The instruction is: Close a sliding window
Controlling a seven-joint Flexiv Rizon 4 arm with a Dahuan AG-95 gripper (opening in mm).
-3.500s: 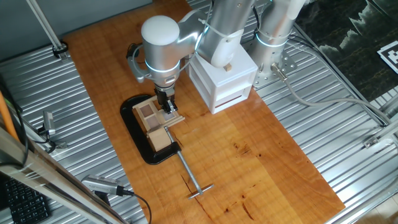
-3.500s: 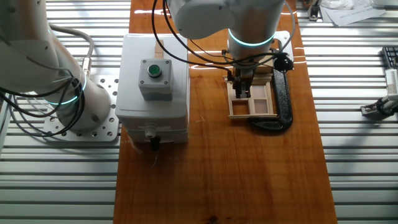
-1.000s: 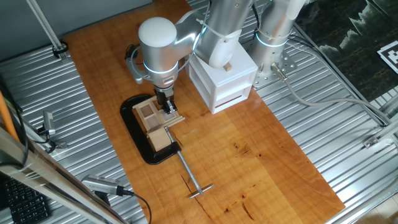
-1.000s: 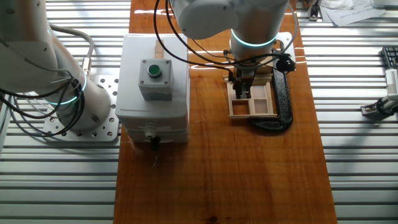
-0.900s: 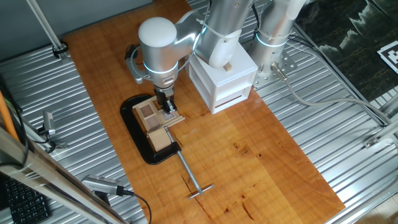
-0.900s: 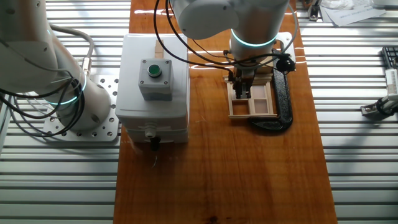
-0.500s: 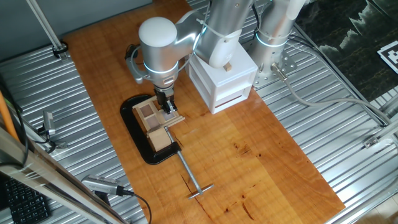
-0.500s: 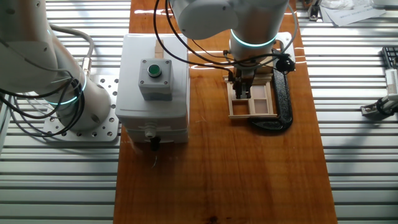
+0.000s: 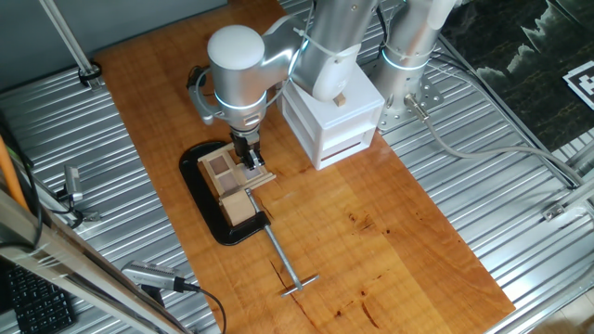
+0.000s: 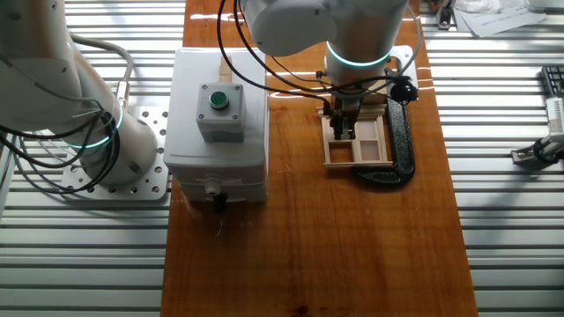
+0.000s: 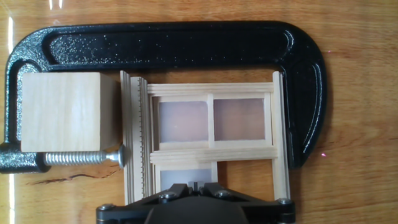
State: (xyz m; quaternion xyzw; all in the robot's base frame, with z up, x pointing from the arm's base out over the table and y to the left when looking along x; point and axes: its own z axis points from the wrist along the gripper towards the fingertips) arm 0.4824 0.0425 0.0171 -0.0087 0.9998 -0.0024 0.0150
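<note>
The sliding window [image 11: 211, 134] is a small light-wood frame with brownish panes, held in a black clamp [image 11: 186, 43] beside a wooden block [image 11: 62, 112]. It shows in one fixed view [image 9: 225, 174] and in the other fixed view [image 10: 361, 143]. My gripper [image 11: 196, 185] points down at the frame's near edge, its fingers drawn together with only a thin gap, over the lower pane. In the fixed views the gripper [image 9: 249, 158] [image 10: 344, 130] stands right on the window frame. The arm hides part of the frame.
A white box [image 9: 329, 116] with a green button [image 10: 217, 99] stands beside the window on the wooden board. The clamp's long screw handle [image 9: 288, 264] sticks out toward the board's front. A second arm's base [image 10: 115, 167] sits on the ribbed metal table.
</note>
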